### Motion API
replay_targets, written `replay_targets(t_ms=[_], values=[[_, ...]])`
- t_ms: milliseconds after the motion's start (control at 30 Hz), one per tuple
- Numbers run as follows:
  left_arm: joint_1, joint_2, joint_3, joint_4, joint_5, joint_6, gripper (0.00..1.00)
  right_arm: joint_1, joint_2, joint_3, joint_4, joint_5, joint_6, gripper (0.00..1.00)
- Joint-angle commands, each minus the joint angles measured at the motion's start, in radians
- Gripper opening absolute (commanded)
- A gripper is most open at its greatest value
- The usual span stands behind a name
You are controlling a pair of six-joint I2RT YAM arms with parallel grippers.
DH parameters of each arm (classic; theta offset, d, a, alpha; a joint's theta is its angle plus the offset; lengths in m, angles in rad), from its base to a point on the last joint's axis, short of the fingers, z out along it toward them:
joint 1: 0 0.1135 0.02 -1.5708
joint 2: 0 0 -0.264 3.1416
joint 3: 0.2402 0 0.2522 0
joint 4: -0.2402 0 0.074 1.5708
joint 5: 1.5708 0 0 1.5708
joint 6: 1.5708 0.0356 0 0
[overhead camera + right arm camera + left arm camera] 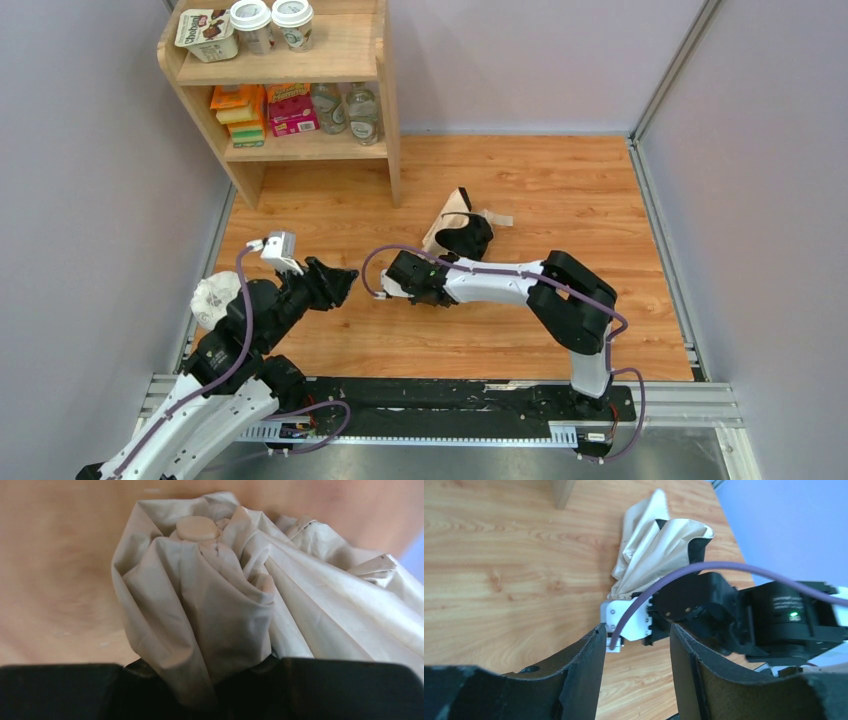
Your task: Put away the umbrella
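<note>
The umbrella [450,213] lies folded on the wooden floor in the middle of the top view, a pale beige bundle with its clear handle sticking out to the right. My right gripper [468,238] is shut on the canopy fabric. In the right wrist view the bunched umbrella [200,595] fills the space between the jaws of the gripper [205,666], its round cap [197,528] pointing away. My left gripper [350,278] hangs open and empty to the left of the right wrist. Its wrist view shows the gripper [636,632] facing the umbrella [659,545] past the right arm.
A wooden shelf [385,100] with cups, boxes and bottles stands at the back left. A white lumpy plastic bag [213,297] lies by the left wall beside the left arm. Grey walls close in both sides, and a metal rail [660,400] runs along the near edge.
</note>
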Motion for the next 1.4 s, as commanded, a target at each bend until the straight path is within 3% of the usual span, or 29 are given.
replay_targets(t_ms=[0, 167, 333, 433, 500, 600, 667, 800, 1067, 1367], values=[[0.0, -0.037, -0.052, -0.034, -0.033, -0.084, 0.57, -0.018, -0.024, 0.027, -0.216, -0.425, 0.114, 0.0], [0.0, -0.023, -0.072, -0.081, -0.071, -0.194, 0.54, -0.074, 0.092, 0.074, -0.279, -0.796, 0.157, 0.0], [0.0, 0.081, -0.071, -0.12, -0.041, -0.323, 0.54, -0.125, 0.177, 0.086, -0.261, -0.978, 0.192, 0.0], [0.0, 0.171, -0.083, -0.152, 0.002, -0.473, 0.59, -0.168, 0.201, 0.091, -0.255, -1.073, 0.191, 0.0], [0.0, 0.226, -0.114, -0.091, 0.053, -0.559, 0.65, -0.195, 0.22, 0.097, -0.258, -1.125, 0.188, 0.0], [0.002, 0.305, -0.207, 0.158, 0.134, -0.686, 0.77, -0.212, 0.259, 0.131, -0.296, -1.162, 0.177, 0.0], [0.003, 0.386, -0.262, 0.365, 0.208, -0.752, 0.78, -0.225, 0.279, 0.137, -0.301, -1.182, 0.169, 0.0], [0.017, 0.576, -0.275, 0.521, 0.248, -0.785, 0.79, -0.243, 0.299, 0.154, -0.305, -1.199, 0.177, 0.0], [0.017, 0.619, -0.368, 0.664, 0.145, -0.92, 0.8, -0.268, 0.257, 0.149, -0.276, -1.193, 0.22, 0.0], [0.017, 0.578, -0.361, 0.532, 0.166, -1.056, 0.8, -0.271, 0.26, 0.168, -0.255, -1.154, 0.241, 0.0]])
